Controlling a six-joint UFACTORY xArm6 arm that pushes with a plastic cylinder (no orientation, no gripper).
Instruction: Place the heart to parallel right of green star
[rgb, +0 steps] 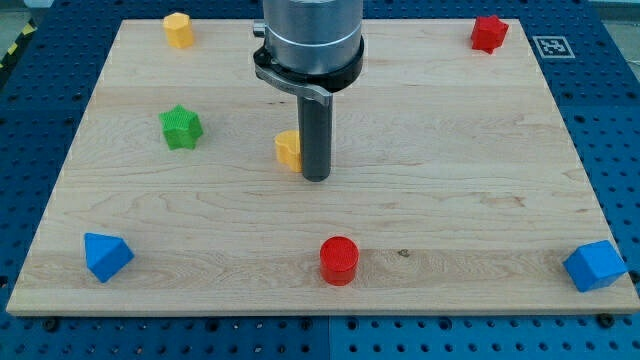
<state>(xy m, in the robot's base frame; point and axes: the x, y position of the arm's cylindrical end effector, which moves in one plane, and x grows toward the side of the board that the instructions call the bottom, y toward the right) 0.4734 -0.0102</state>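
Right of the green star (181, 127), the yellow heart (288, 148) sits touching my tip (316, 178) (no jaws fitted), so 1 off-centre shove could spin it out of line.

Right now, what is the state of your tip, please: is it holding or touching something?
My tip: no gripper, holds nothing; it stands against the view's right side of the yellow heart, on the table top.

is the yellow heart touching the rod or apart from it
Touching, as far as visible: the yellow heart sits directly against the view's left side of my tip, partly hidden.
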